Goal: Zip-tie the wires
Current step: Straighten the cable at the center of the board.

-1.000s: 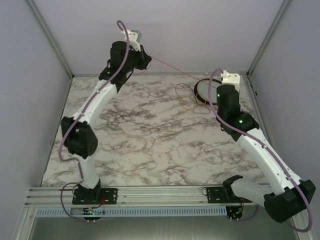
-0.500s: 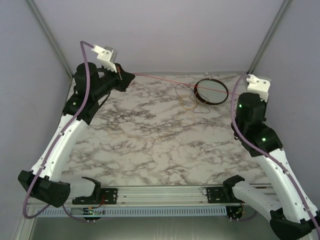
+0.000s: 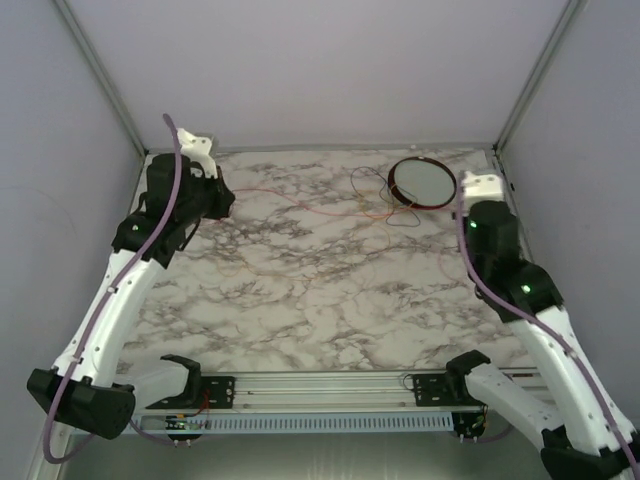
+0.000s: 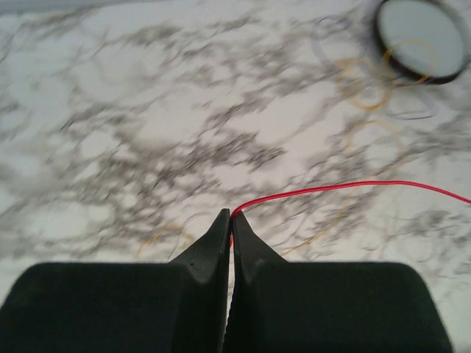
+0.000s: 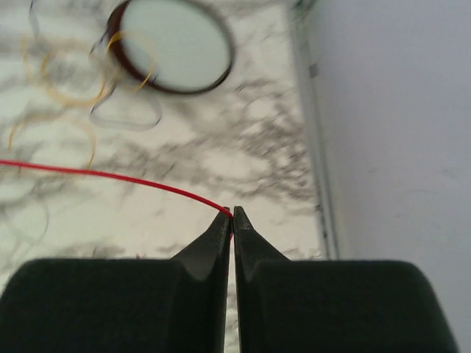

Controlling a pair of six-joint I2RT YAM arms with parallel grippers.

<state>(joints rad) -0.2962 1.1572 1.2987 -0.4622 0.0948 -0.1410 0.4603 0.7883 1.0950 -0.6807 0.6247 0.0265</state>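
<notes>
Two ends of one red wire [image 4: 331, 189] are pinched: left gripper [image 4: 230, 220] & right gripper [image 5: 232, 215] each clamp one. Other wires [image 3: 378, 207] sit by dish [image 3: 421, 181]. Keep tension even, bring it to bunch w/o jerks.

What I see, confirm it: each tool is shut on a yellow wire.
Not yellow: the wire is red. The left tool and right tool are each shut on it, as both wrist views show.

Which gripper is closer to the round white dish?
Right. The right gripper, pinching a red wire, sits just beside the dish; the left gripper is far across the table.
</notes>
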